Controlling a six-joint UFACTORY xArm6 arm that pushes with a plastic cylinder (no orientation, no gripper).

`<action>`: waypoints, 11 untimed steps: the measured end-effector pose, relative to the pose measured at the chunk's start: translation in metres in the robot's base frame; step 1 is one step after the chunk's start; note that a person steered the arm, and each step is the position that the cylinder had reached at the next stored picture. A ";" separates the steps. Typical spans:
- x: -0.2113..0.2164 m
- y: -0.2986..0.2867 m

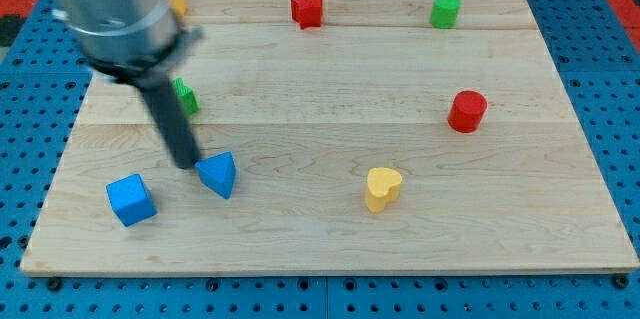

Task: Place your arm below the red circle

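Red circle (467, 111) sits far to the view's right of my tip (186, 164), which has no jaws and touches the blue triangle (218, 174); we judge a long slide remains.

Red circle (467, 111), upright, view's right, mid-height, by itself.

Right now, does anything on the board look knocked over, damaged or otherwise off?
Nothing stands out. All blocks sit on the wooden board. My tip rests at the blue triangle's left edge, far from the red circle; a green block is partly hidden behind the rod.
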State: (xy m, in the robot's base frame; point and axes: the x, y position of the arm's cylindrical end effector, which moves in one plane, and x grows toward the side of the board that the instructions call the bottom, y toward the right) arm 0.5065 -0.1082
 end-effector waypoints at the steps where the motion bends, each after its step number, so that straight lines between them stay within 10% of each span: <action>1: 0.016 0.076; 5: -0.038 0.074; 11: -0.008 0.267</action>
